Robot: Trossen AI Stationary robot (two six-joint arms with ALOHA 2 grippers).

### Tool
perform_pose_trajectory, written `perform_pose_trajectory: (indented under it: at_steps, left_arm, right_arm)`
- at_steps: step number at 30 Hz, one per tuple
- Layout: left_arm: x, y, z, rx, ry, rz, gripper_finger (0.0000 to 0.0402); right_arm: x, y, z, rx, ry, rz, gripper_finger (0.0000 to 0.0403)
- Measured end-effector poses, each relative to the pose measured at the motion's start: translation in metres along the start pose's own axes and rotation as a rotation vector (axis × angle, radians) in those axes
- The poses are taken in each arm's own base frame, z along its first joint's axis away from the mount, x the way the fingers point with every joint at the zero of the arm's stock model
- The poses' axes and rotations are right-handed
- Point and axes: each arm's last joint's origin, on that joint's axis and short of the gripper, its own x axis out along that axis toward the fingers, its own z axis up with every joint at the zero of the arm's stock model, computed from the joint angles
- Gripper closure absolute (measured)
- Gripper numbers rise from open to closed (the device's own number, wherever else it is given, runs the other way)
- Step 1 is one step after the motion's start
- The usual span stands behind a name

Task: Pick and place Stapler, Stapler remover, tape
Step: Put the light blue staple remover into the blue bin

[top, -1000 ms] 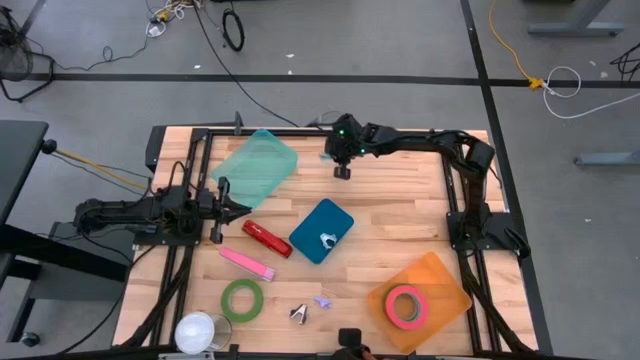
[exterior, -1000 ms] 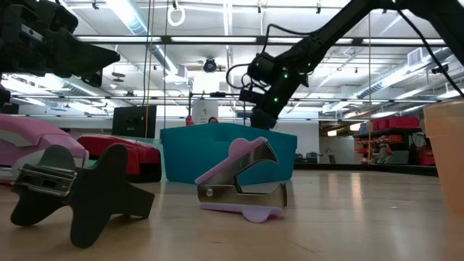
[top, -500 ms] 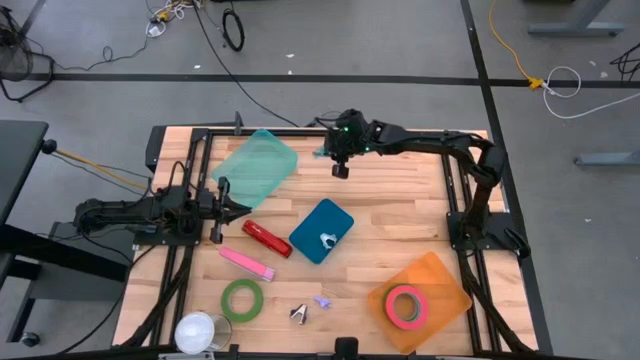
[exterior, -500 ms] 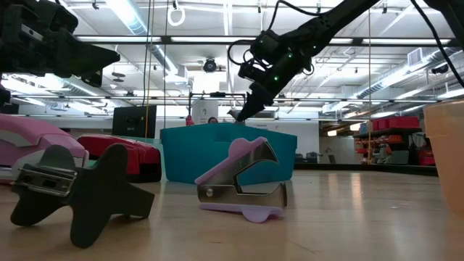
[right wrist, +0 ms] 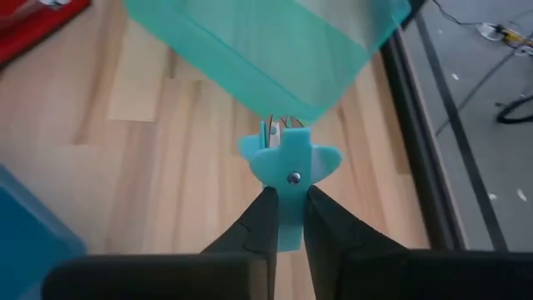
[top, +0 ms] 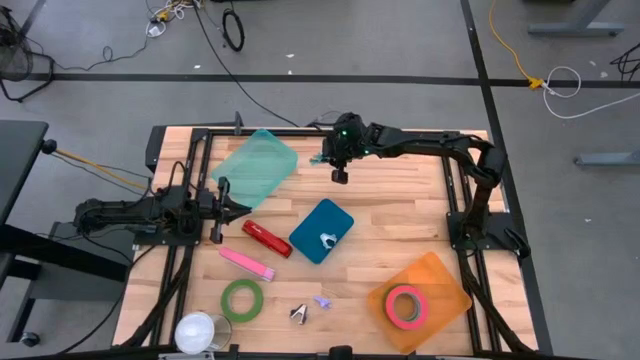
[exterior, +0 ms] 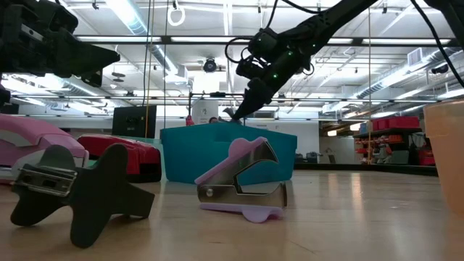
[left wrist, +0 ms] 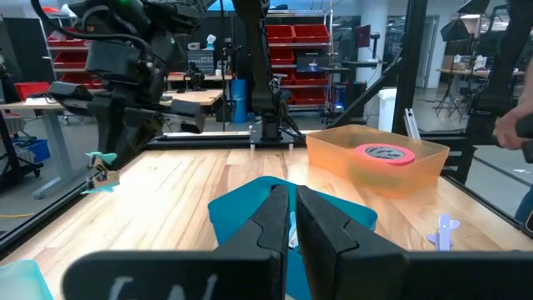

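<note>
High view, right claw (top: 339, 176): over the far middle of the desk (top: 400, 215), just beside the teal tray (top: 256, 167); what it grips is too small to make out here.
High view, left claw (top: 243, 208): parked at the left side, pointing in over the desk, pinched together, empty.
High view, done: a pink tape (top: 405, 304) lies in the orange bin (top: 436, 275); something small and pale sits in the blue bin (top: 321, 230).
High view, left: red stapler (top: 267, 239) and pink stapler (top: 246, 263) lie loose beside the blue bin; green tape (top: 241, 299) near the front; a black remover (top: 299, 314) and a lilac remover (top: 322, 300) near the front edge. The teal tray looks empty.
Low view: black remover (exterior: 80, 192) and lilac remover (exterior: 243, 185) rest on the desk up close, the blue bin (exterior: 228, 151) behind them; the right claw (exterior: 233, 114) hangs above that bin, well clear of the desk.
Left wrist view: left claw (left wrist: 291, 218) together, nothing in it; orange bin (left wrist: 379, 164) with the pink tape (left wrist: 385, 152) across the desk.
Right wrist view: right claw (right wrist: 285, 215) clamped on a teal remover (right wrist: 289, 162), held above the wood just short of the teal tray (right wrist: 266, 42).
Progress, my guess: early-middle; this remover seems bound for the blue bin, and most pieces wait.
</note>
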Motion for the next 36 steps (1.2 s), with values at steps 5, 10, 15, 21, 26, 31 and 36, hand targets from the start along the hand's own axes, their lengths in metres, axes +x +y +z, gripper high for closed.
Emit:
perform_pose_trajectory:
  at_steps: [5,10,15,21,26,31,36]
  left_arm:
    - [0.000,0.000,0.000,0.000,0.000,0.000,0.0372]
    - [0.000,0.000,0.000,0.000,0.000,0.000,0.0372]
    - [0.000,0.000,0.000,0.000,0.000,0.000,0.0372]
    - [0.000,0.000,0.000,0.000,0.000,0.000,0.0372]
    - [0.000,0.000,0.000,0.000,-0.001,0.000,0.0372]
    - [0.000,0.000,0.000,0.000,0.000,0.000,0.0372]
    - [0.000,0.000,0.000,0.000,0.000,0.000,0.0372]
  right_arm:
    - [0.002,0.009,0.004,-0.017,-0.009,0.027,0.0360]
    - [0.003,0.020,0.008,-0.031,-0.045,0.133,0.0360]
    - [0.005,0.038,0.011,-0.026,-0.045,0.246,0.0360]
    - [0.006,0.066,0.013,-0.048,-0.005,0.380,0.0360]
    - [0.005,0.091,0.015,-0.107,-0.002,0.527,0.0360]
    - [0.004,0.112,0.019,-0.170,-0.007,0.587,0.0360]
    - [0.005,0.122,0.020,-0.201,0.020,0.539,0.0360]
